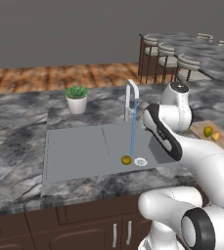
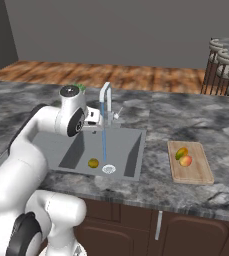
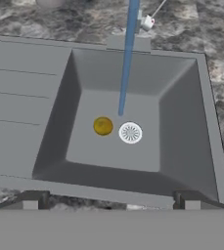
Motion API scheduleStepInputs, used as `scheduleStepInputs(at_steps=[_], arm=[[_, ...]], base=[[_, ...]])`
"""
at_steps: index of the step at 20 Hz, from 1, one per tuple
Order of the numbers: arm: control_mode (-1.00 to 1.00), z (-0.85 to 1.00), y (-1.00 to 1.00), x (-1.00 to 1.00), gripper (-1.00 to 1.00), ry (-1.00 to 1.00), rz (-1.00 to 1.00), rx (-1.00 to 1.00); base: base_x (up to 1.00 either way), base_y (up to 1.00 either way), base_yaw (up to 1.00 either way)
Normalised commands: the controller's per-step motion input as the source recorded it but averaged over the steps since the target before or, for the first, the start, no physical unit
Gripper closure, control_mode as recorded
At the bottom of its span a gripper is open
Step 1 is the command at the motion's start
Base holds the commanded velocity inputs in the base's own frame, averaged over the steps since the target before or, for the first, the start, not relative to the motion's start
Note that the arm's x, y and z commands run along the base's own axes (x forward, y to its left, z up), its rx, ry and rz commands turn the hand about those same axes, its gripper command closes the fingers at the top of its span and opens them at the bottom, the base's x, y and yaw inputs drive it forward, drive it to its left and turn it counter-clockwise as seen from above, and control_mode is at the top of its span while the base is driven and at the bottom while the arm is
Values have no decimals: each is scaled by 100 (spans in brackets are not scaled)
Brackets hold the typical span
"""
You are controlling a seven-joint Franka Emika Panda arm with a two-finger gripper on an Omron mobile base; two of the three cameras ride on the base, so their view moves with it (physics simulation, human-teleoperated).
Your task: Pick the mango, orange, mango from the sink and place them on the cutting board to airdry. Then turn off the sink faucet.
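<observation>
Hand view: gripper (image 3: 111, 204) spread wide, empty, above sink (image 3: 191, 122); last fruit (image 3: 102, 126) lies straight ahead below, just left of drain (image 3: 130, 133).

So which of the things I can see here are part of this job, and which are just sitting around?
Part of the job:
- olive-yellow fruit on the sink floor beside the drain
- two fruits on the cutting board
- sink faucet, water running
- gripper, open above the basin

Just sitting around:
- potted plant
- bar stools
</observation>
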Motion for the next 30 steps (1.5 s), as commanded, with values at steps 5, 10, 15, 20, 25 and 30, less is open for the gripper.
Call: scheduleStepInputs(at_steps=[5, 10, 15, 20, 25, 30], arm=[[-100, -11, 7, 27, -100, 1, 0, 0], [-100, -19, 4, 20, -100, 0, 0, 0], [-100, -22, 3, 16, -100, 0, 0, 0], [-100, -18, 6, 21, -100, 0, 0, 0], [-100, -22, 8, 19, -100, 0, 0, 0], [-100, -31, 3, 17, -100, 1, 0, 0]], base=[[0, 0, 0], [0, 0, 0], [0, 0, 0], [0, 0, 0], [0, 0, 0], [0, 0, 0]])
